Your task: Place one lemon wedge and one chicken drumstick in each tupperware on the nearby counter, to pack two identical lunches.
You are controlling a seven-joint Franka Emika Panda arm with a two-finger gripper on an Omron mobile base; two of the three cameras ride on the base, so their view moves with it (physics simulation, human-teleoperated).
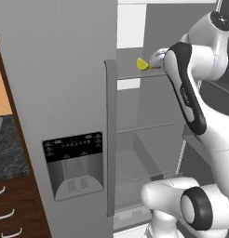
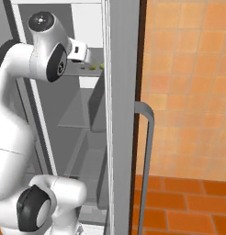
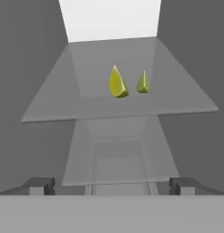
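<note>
Two yellow lemon wedges lie side by side on a glass shelf (image 3: pixel 177 98) in the open fridge: a larger one (image 3: pixel 117 83) and a smaller one (image 3: pixel 142 83) to its right. The left base view shows one wedge (image 1: pixel 142 64), and the right base view shows them as small yellow specks (image 2: pixel 97 66). My gripper (image 3: pixel 111 186) is open and empty, level with the shelf's front edge and short of the wedges. The hand (image 1: pixel 157 57) hovers just short of the wedges. The chicken drumstick and the tupperware are out of view.
The fridge's left door (image 1: pixel 65 93) with its dispenser panel (image 1: pixel 74 162) and tall handle (image 1: pixel 111 139) stands close beside the arm. Lower glass shelves (image 1: pixel 144 128) sit below. The black counter (image 1: pixel 9 148) over brown drawers lies left. An orange tiled wall (image 2: pixel 188 92) is right.
</note>
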